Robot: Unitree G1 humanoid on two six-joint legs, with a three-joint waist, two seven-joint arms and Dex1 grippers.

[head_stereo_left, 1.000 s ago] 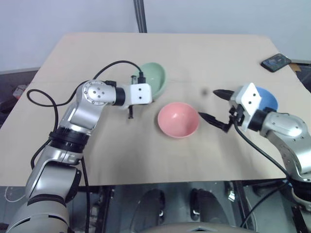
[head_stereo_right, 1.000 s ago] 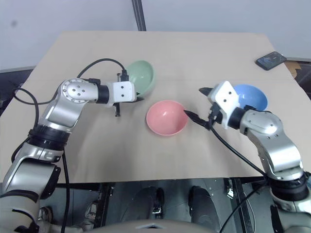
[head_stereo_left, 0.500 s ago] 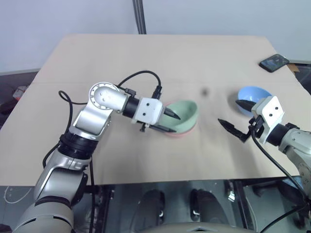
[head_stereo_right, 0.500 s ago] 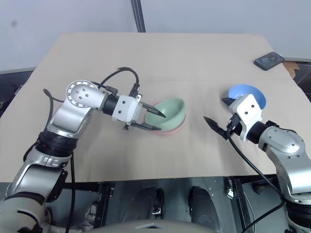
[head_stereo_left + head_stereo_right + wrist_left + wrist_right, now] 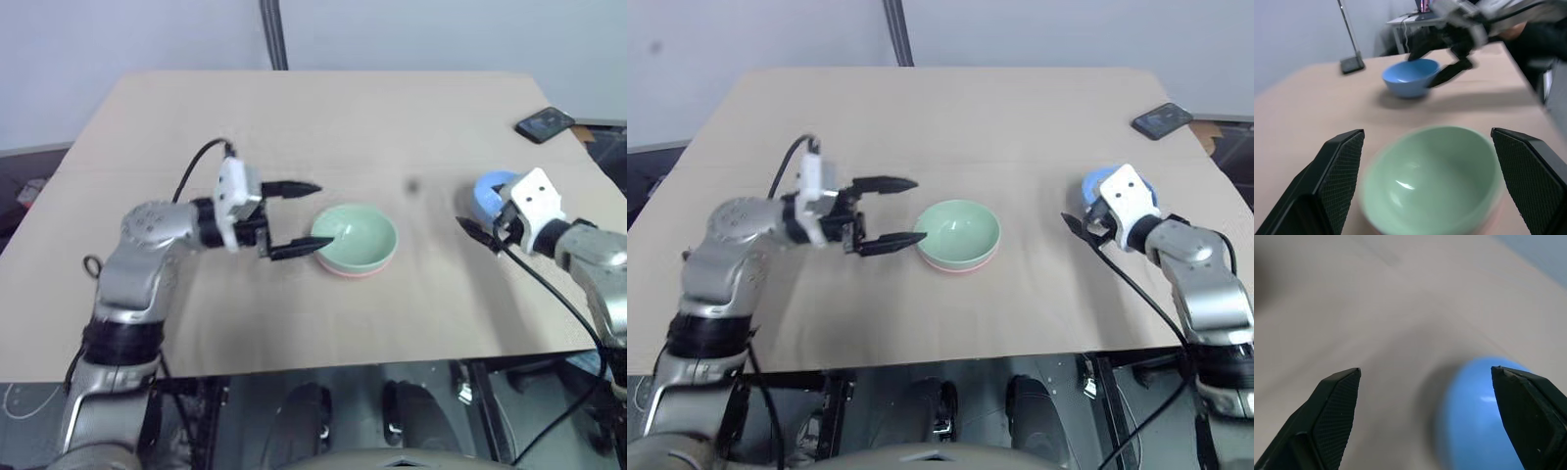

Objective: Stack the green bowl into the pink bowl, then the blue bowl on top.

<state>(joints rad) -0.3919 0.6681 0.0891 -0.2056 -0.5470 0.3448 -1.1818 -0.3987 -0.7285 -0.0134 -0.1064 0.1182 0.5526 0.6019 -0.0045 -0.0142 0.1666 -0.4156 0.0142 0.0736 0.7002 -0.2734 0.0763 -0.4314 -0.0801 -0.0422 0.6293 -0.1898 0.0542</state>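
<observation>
On the tan, flat tabletop (image 5: 323, 127) the small round mint-green plastic bowl (image 5: 355, 235) sits nested inside the salmon-pink plastic bowl (image 5: 351, 270) — of the pink one nothing but a thin rim shows under the green bowl's near edge, the rest being hidden. The pair stands near the middle of the table.

The left gripper (image 5: 312, 215) points level toward the stacked bowls, its two black fingers spread wide and holding nothing; the nearer fingertip (image 5: 318, 246) lies just beside the green bowl's rim, and whether it touches cannot be told. In the left wrist view the green bowl (image 5: 1432, 178) lies between the spread fingers, blurred at its edge.

The light sky-blue plastic bowl (image 5: 1095, 183) stands well apart to the right of the stack, mostly covered in the head views by the white housing of the right arm. The right gripper (image 5: 1080, 217) is released, jaws wide, beside this bowl — one fingertip is plain, the other just showing past the housing. The right wrist view shows the blue bowl (image 5: 1479, 416) cut off at the frame's edge, close to one finger.

A dark flat phone (image 5: 545, 123) lies at the table's far right corner.
</observation>
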